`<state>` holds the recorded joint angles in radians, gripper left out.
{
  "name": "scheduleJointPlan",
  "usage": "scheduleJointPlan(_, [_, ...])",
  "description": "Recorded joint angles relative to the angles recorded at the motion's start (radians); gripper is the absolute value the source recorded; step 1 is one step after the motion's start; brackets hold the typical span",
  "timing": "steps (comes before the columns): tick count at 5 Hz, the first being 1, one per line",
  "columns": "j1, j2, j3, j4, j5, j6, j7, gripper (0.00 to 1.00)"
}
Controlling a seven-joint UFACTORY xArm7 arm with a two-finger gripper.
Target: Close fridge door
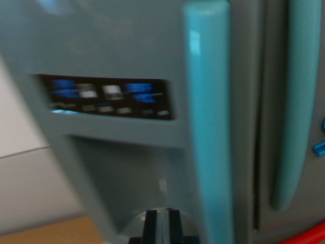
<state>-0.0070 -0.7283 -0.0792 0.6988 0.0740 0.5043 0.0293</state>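
1. At the bottom centre of the frame, my claw (pixel 161 223) shows as two dark fingertips standing close together with only a thin gap between them, nothing held.
2. Directly ahead of the claw, filling the left and centre of the blurred frame, is the grey fridge door (pixel 111 46), very near.
3. Just above the fingertips is the door's recessed dispenser (pixel 137 178); above that, a dark control panel (pixel 106 96).
4. A teal handle (pixel 208 122) runs top to bottom right of the claw: the door's long axis is vertical.
5. Further right, a second handle (pixel 299 101) marks the neighbouring door (pixel 249 127), with a dark seam between them.
6. I judge the push goes straight forward.
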Motion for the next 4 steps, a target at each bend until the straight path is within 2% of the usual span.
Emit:
scheduleJointPlan(1, [0.0,0.104,-0.023,0.058,0.0,-0.001,0.0,1.0])
scheduleJointPlan(2, [0.0,0.104,-0.023,0.058,0.0,-0.001,0.0,1.0])
scheduleJointPlan(3, [0.0,0.191,-0.045,0.111,0.0,-0.002,0.0,1.0])
scheduleJointPlan(4, [0.0,0.191,-0.045,0.111,0.0,-0.002,0.0,1.0])
